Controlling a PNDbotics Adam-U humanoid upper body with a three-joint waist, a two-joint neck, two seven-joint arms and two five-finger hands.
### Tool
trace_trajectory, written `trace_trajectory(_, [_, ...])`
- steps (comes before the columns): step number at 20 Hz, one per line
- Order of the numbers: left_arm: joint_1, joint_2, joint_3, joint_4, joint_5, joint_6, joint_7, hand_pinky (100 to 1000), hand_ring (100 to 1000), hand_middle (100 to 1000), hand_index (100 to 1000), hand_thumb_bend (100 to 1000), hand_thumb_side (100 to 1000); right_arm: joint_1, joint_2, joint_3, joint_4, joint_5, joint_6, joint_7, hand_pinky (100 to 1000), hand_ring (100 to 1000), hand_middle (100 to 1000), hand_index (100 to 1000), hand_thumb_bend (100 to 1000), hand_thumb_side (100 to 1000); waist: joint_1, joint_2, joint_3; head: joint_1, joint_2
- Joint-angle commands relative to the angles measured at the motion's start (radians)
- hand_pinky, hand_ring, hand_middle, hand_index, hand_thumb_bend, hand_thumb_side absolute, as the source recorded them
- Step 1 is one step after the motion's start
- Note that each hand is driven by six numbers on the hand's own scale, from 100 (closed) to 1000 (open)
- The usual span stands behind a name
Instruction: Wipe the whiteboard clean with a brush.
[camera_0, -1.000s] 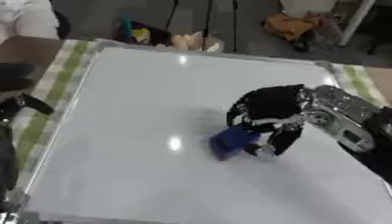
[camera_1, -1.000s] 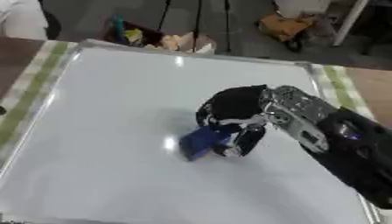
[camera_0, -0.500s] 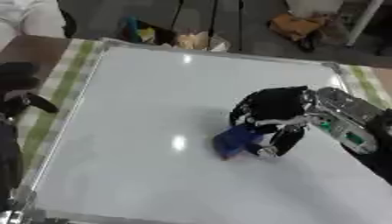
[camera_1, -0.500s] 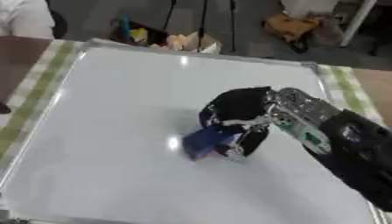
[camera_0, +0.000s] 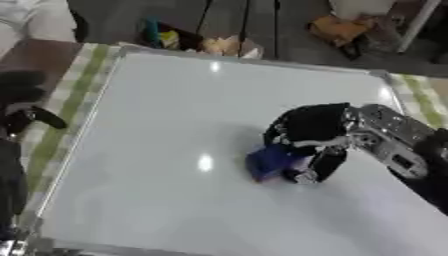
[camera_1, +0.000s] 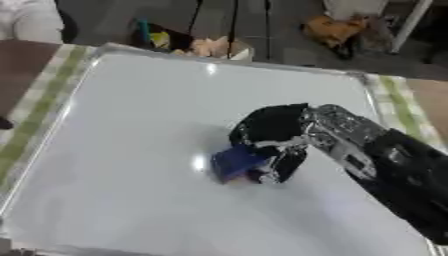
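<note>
One white whiteboard (camera_0: 157, 110) flat on a striped cloth, one blue brush (camera_0: 269, 161) clamped in the right hand (camera_0: 308, 134).

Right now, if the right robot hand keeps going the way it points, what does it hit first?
Only bare whiteboard lies left of the right robot hand and its blue brush; probably the board's surface just under the brush, though depth is unclear.

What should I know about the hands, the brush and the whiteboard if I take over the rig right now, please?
Right robot hand: fingers curled round the blue brush, pressing it on the whiteboard a little right of centre.
Left robot hand: off the board at the left edge, idle; fingers not clear.
Done: no marks show on the board surface, only light glare.
Left: check the board for remaining marks, finish the passes if needed, then lift the brush off.
</note>
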Motion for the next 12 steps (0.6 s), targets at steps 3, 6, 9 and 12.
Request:
trace_trajectory(3, [-0.013,0.007,-0.003,-0.018,0.004,0.000,-0.002,431,790,682,643,100,929,-0.013,-0.014,-0.011,-0.001,-0.011,0.006,-0.003,730,749,605,100,147,338,0.003,-0.020,-0.001,0.006,-0.013])
trace_trajectory(6, [-0.013,0.007,-0.004,-0.018,0.004,0.000,-0.003,431,790,683,643,100,929,-0.015,-0.014,-0.011,-0.005,-0.012,0.009,-0.009,726,740,568,100,100,354,0.003,-0.020,-0.003,0.007,-0.013])
trace_trajectory(9, [-0.012,0.008,-0.004,-0.018,0.004,0.001,-0.004,431,791,684,643,100,929,-0.018,-0.015,-0.013,-0.011,-0.015,0.014,-0.019,721,733,538,100,110,341,0.004,-0.021,-0.005,0.007,-0.012])
trace_trajectory(12, [-0.011,0.007,-0.005,-0.018,0.004,0.001,-0.005,431,791,684,643,100,928,-0.018,-0.018,-0.015,-0.017,-0.020,0.017,-0.029,719,731,527,100,101,345,0.005,-0.022,-0.007,0.008,-0.012])
